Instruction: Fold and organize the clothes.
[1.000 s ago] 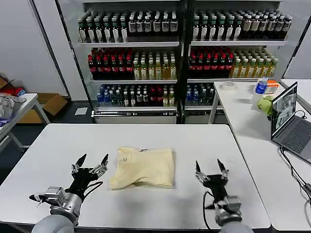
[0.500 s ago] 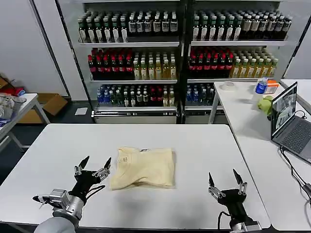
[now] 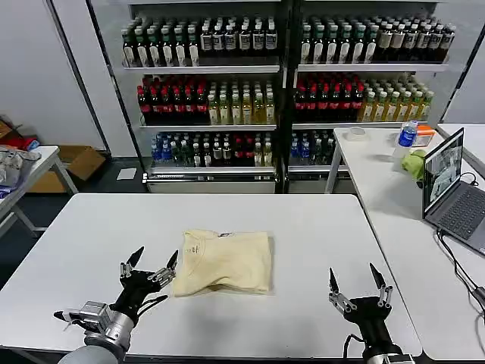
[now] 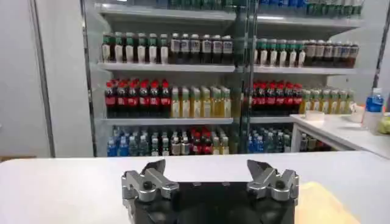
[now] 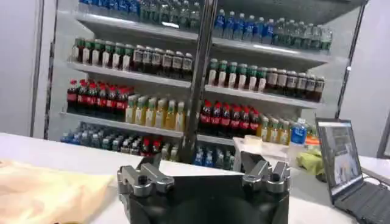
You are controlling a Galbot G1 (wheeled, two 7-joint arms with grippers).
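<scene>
The clothes are one cream T-shirt (image 3: 223, 262), folded into a rough rectangle in the middle of the white table (image 3: 303, 227), neck label up at its far left corner. My left gripper (image 3: 154, 258) is open just left of the shirt's near left corner, over the table. My right gripper (image 3: 354, 277) is open near the table's front edge, well to the right of the shirt. The shirt's edge shows in the left wrist view as a cream patch (image 4: 320, 204), and in the right wrist view as a cream patch (image 5: 42, 192).
Drink-bottle shelves (image 3: 280, 91) stand behind the table. A side table (image 3: 424, 220) on the right carries a laptop (image 3: 455, 189), a green lump (image 3: 414, 163) and a bottle (image 3: 408, 135). Boxes (image 3: 72, 163) sit on the floor at left.
My right gripper has drawn back toward the front edge and to the right. My left gripper has edged slightly right, toward the shirt's corner. The shirt has not moved.
</scene>
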